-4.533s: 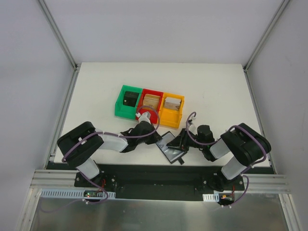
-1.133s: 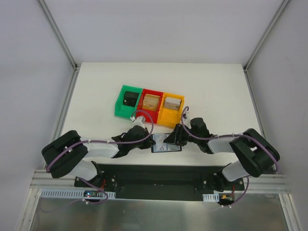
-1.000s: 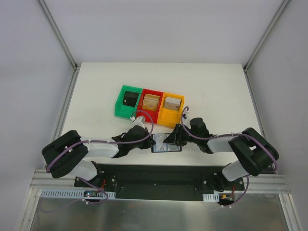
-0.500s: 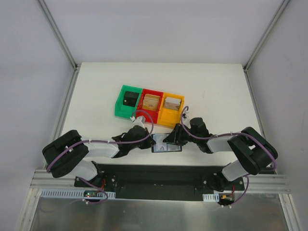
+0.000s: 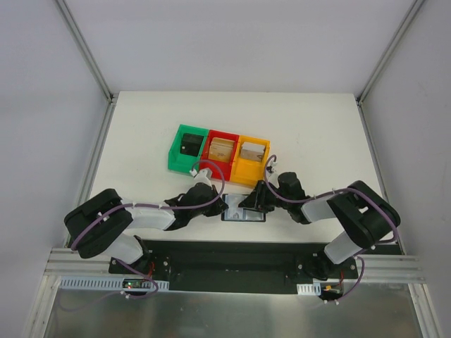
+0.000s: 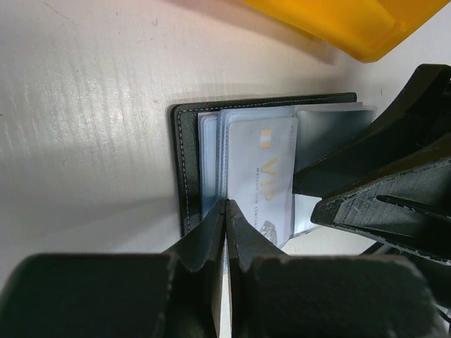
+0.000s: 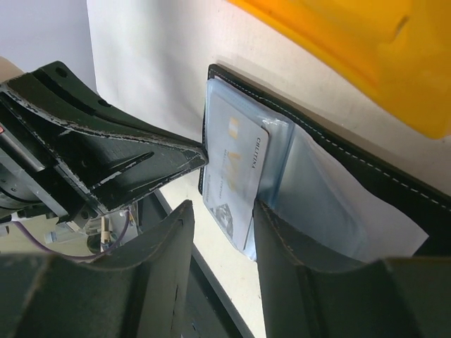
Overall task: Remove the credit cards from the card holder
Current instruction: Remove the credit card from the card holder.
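Note:
The card holder [image 5: 244, 212] lies open and flat near the table's front edge, between both grippers. In the left wrist view its black stitched edge [image 6: 184, 162] frames clear sleeves, and a pale credit card [image 6: 261, 176] sticks partly out of one sleeve. My left gripper [image 6: 225, 205] is shut, its tips pressed on the holder's left sleeves beside the card. My right gripper [image 7: 222, 215] is open. One of its fingers [image 7: 275, 232] rests on the sleeve, and the card [image 7: 236, 165] reaches into the gap between its fingers. Other cards are hidden in the sleeves.
Three joined bins stand just behind the holder: green [image 5: 187, 148] with a black block, red [image 5: 220, 150] and yellow [image 5: 252, 155] with tan contents. The yellow bin [image 7: 366, 56] looms close above the holder. The table's front edge and the black mounting rail [image 5: 225, 253] lie just below.
Since the oldest frame the holder has gone from skewed to square, and both arms have stayed down at it. In the last second the right fingers widened slightly; little else moved.

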